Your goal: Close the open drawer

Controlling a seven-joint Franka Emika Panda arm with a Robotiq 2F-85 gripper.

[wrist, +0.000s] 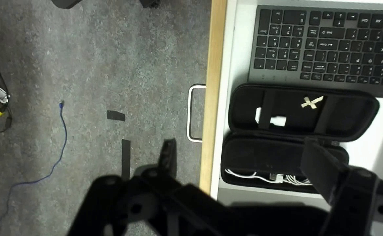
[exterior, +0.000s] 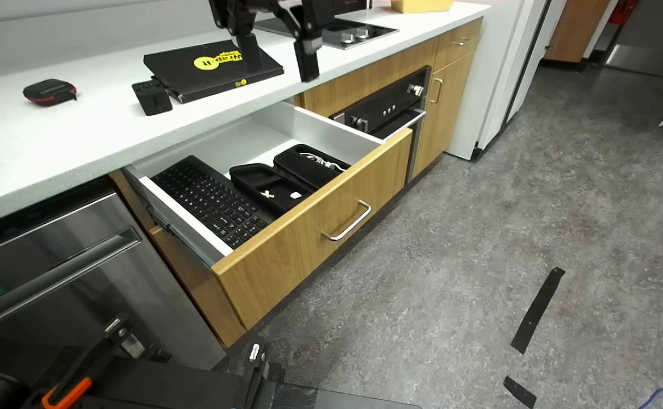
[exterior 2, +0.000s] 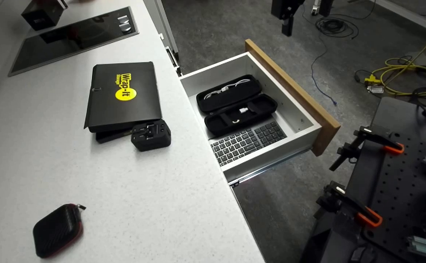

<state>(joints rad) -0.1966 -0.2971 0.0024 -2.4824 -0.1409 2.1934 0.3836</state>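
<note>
Mottled grey floor (wrist: 79, 49) fills the left of the wrist view, up to the slim silver bar handle (wrist: 189, 113). Right of that, the wide drawer (wrist: 212, 98) with a light oak-coloured wood front and white inner walls stands well open beneath the pale speckled countertop (exterior 2: 143, 190). Above its front hangs the black two-fingered gripper (wrist: 240, 146), its fingers spread apart, holding nothing.

To close it well, I would carry the gripper out past the handle, lower it to the front's height, bring the fingers together and push squarely near the middle, slow and straight, so it should slide home without binding. Descending from here risks catching the rim or the open black case (wrist: 298, 118) inside.

Writing, left to right in an exterior view: the flat black box (exterior 2: 125, 109) on the countertop bears a yellow logo, with no legible writing; in the drawer, the dark grey keyboard (exterior 2: 249, 142) has key labels too small to read, upside down in the wrist view.
</note>
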